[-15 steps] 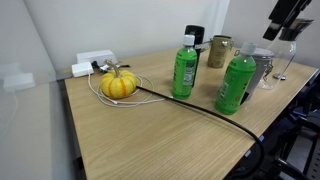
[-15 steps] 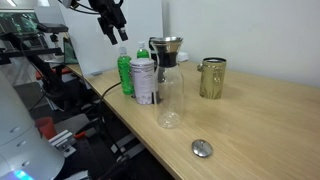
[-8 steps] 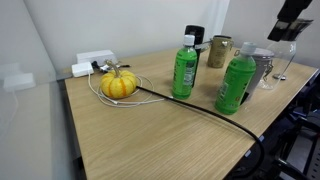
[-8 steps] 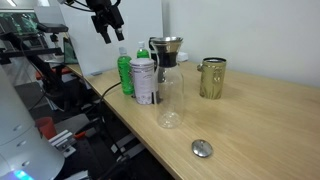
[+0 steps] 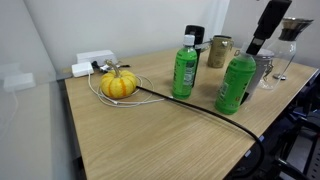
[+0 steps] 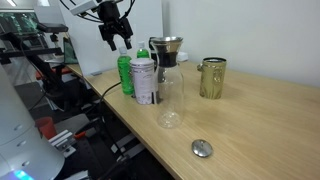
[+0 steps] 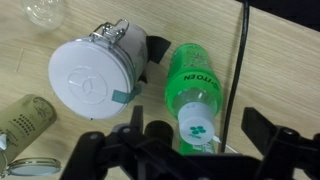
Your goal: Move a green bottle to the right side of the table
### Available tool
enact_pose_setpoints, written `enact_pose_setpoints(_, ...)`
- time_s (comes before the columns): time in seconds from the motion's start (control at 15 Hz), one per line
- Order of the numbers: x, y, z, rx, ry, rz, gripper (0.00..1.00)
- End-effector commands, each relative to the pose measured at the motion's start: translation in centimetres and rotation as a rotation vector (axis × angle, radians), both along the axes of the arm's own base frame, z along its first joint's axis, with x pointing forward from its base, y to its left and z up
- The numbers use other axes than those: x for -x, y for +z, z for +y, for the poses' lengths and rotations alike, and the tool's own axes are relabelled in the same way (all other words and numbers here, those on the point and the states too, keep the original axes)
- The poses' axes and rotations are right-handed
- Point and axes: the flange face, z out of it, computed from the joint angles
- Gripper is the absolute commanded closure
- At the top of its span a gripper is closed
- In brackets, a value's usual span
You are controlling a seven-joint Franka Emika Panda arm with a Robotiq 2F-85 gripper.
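Finds the jaws of the gripper [image 6: 118, 38] spread wide with nothing between them, hanging just above the top of the green bottle [image 5: 236, 84] without touching it. Confirms this in the wrist view, with dark fingers [image 7: 268, 142] far apart at the bottom and the bottle's cap, pale from above, lying below and between them. Places the bottle upright on the table [image 5: 150, 140], close to the edge crossed by a black cable [image 5: 190, 106] and well apart from the corner carrying a white box [image 5: 93, 65]. Puts a white-lidded metal can [image 7: 90, 80] just beside the bottle, with contact impossible to judge, and a slimmer white-capped bottle [image 5: 184, 68] near it, farther in from that edge. Reads the long axis as vertical, cap pointing straight up at the gripper, base flat on the wood. Expects a light, thin-walled plastic body, glossy and probably slippery, yielding a little under pressure, not fragile, yet tall enough to tip. Suggests taking hold across the neck or upper shoulder just under the cap, narrower than the belly, easier to span and clear of the can. Warns against a hard squeeze or a sideways knock into the can
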Motion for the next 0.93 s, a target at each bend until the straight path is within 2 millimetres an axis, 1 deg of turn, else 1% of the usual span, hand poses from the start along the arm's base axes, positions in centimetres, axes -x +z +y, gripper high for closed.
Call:
enact_pose_setpoints(0.0, -1.7, -1.0, 0.3, -0.035, 0.041, 0.029, 0.0)
enact_pose_setpoints(0.13, -2.1, -1.6, 0.4, -0.039, 0.054, 0.056, 0.0)
enact_pose_setpoints(0.2, -2.3, -1.8, 0.4, -0.036, 0.058, 0.071, 0.05)
enact_pose_setpoints(0.33, -2.6, -2.1, 0.6, -0.034, 0.071, 0.084, 0.21)
enact_pose_setpoints(0.4, -2.8, -2.3, 0.7, -0.033, 0.075, 0.086, 0.32)
enact_pose_setpoints(0.47, -3.0, -2.3, 0.8, -0.035, 0.075, 0.09, 0.38)
enact_pose_setpoints(0.53, -3.1, -2.4, 0.9, -0.034, 0.072, 0.094, 0.47)
enact_pose_setpoints(0.67, -3.2, -2.4, 0.9, -0.036, 0.068, 0.096, 0.61)
enact_pose_setpoints(0.8, -3.4, -2.2, 0.9, -0.038, 0.063, 0.091, 0.73)
enact_pose_setpoints(0.87, -3.4, -2.0, 0.9, -0.039, 0.062, 0.087, 0.74)
